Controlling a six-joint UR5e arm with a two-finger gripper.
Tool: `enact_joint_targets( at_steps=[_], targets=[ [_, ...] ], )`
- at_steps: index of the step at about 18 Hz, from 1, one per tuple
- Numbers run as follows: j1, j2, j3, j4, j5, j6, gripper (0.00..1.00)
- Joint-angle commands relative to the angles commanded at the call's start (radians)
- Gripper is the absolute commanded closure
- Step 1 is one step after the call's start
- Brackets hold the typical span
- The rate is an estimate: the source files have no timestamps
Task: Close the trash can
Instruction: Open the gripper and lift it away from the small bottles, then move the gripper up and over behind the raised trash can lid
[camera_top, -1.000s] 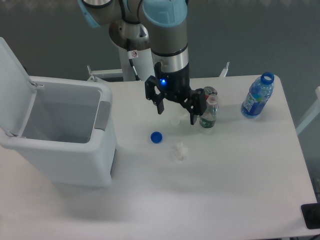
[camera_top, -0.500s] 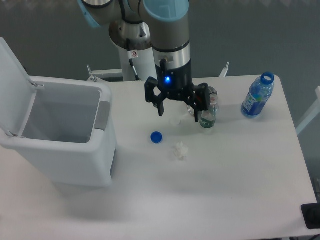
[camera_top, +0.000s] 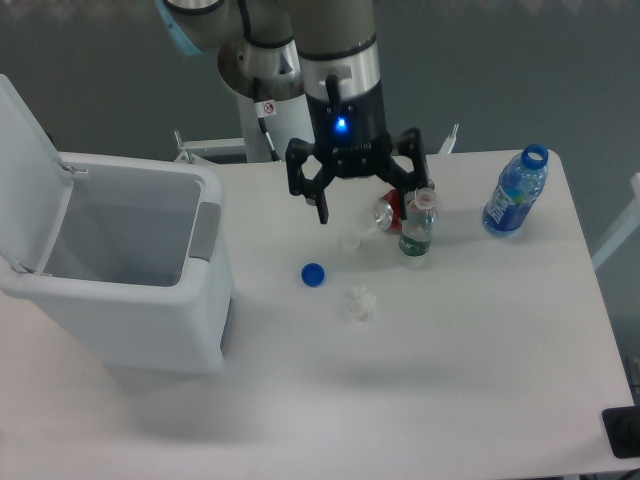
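One view is all I get. My gripper (camera_top: 366, 197) hangs with its fingers wide apart, holding nothing, well right of the trash can (camera_top: 120, 265). Its lid (camera_top: 22, 165) stands up at the can's left side. I think I should push that lid down gently from behind.

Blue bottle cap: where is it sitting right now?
The blue bottle cap lies on the table near the middle of the camera view, right of the trash can and just up-left of the crumpled white scrap.
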Motion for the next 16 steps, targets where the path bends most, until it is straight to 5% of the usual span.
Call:
enact_joint_targets(
  at_steps=[12,16],
  targets=[
    [-0.113,0.038,0.035,0.002,-0.054,-0.163,0.08],
    [-0.146,0.064,0.031,0.002,-0.130,-0.232,0.39]
  ],
)
